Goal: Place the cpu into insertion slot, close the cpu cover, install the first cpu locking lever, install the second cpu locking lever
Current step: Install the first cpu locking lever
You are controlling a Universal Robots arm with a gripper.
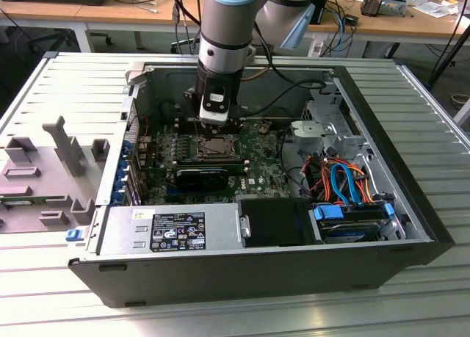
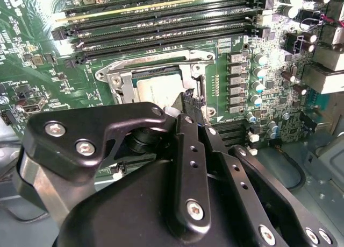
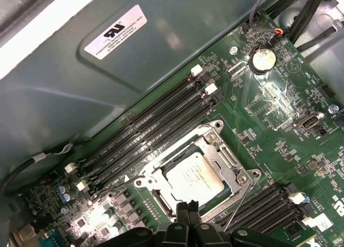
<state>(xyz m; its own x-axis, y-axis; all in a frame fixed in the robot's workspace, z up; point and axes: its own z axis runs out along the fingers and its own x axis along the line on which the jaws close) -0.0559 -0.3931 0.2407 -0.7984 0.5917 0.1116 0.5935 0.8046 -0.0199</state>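
The cpu (image 3: 194,177) lies flat in the insertion slot (image 3: 156,196) on the green board, its silver-grey top showing. The cpu cover (image 3: 228,155) is down around it as a silver frame. A thin wire locking lever (image 3: 238,206) stands slanted off the socket's side, apart from the frame. My gripper (image 3: 188,208) hovers just over the socket's edge, fingertips pressed together with nothing seen between them. In the second wrist view the gripper (image 2: 189,100) hides part of the cpu (image 2: 158,88) and cover (image 2: 156,61). In the exterior view the gripper (image 1: 220,125) hangs above the cpu (image 1: 215,145).
Long black memory slots (image 3: 156,128) run beside the socket, with more (image 3: 269,201) on its other side. The case wall (image 3: 134,58) rises close behind. A black heatsink block (image 1: 202,177), drive cage (image 1: 327,128) and coloured cables (image 1: 345,179) crowd the case.
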